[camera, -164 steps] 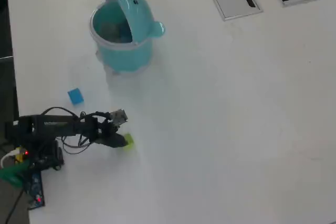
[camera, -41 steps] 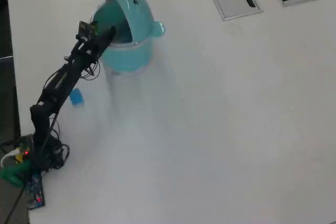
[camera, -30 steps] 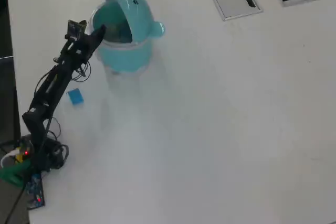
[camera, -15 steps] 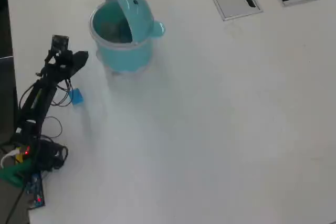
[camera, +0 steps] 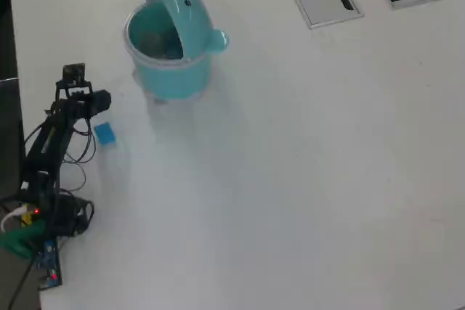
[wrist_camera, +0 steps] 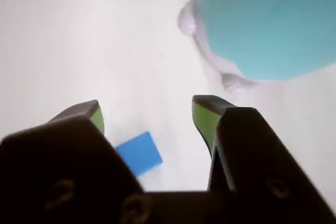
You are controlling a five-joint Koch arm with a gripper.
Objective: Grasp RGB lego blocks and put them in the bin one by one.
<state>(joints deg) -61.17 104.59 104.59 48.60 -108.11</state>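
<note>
**Pincer spread above blue block**

Lay flat on the table (camera: 305, 179), the blue block (camera: 105, 133), edges slightly askew in the overhead view, near the left table edge. Stood upright just up-right of it, the bin (camera: 168, 70), lid flipped back. Wide bare surface rightward. Hung over the block, pincer (wrist_camera: 148, 115) parted, empty.

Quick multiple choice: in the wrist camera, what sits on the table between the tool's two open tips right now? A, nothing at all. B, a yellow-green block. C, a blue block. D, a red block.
C: the wrist view shows the blue block lying flat on the white table between the spread tips of the tool, untouched, with the bin ahead.
</note>
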